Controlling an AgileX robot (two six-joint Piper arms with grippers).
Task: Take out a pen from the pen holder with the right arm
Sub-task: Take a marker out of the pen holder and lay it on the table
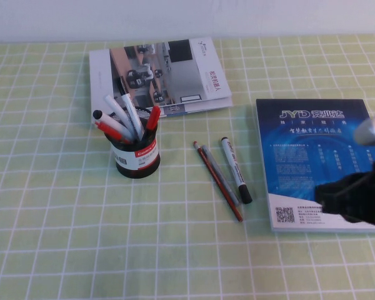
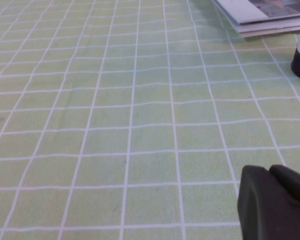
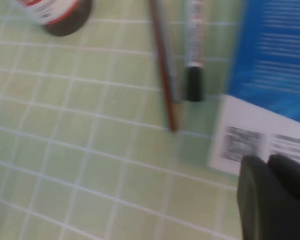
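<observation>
1. High view: the pen holder (image 1: 136,159), with pens (image 1: 120,117) leaning in it, stands on the checked cloth (image 1: 50,219) at 9 o'clock from the loose pencil (image 1: 219,181) and marker (image 1: 236,170).
2. The right gripper (image 1: 328,195) hangs at 3 o'clock from the marker, over the blue booklet (image 1: 315,156). Its fingers are pressed together and empty, well apart from the holder.
3. The left gripper (image 2: 269,170) shows only in its wrist view, above bare cloth, fingers pressed together and empty.

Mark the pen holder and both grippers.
pen holder (image 1: 137,161): high view, labelled front wall.
left gripper (image 2: 270,172): left wrist view, between shut fingertips, above tablecloth (image 2: 115,125).
right gripper (image 3: 269,165): right wrist view, between shut fingertips, above blue booklet (image 3: 280,60).
</observation>
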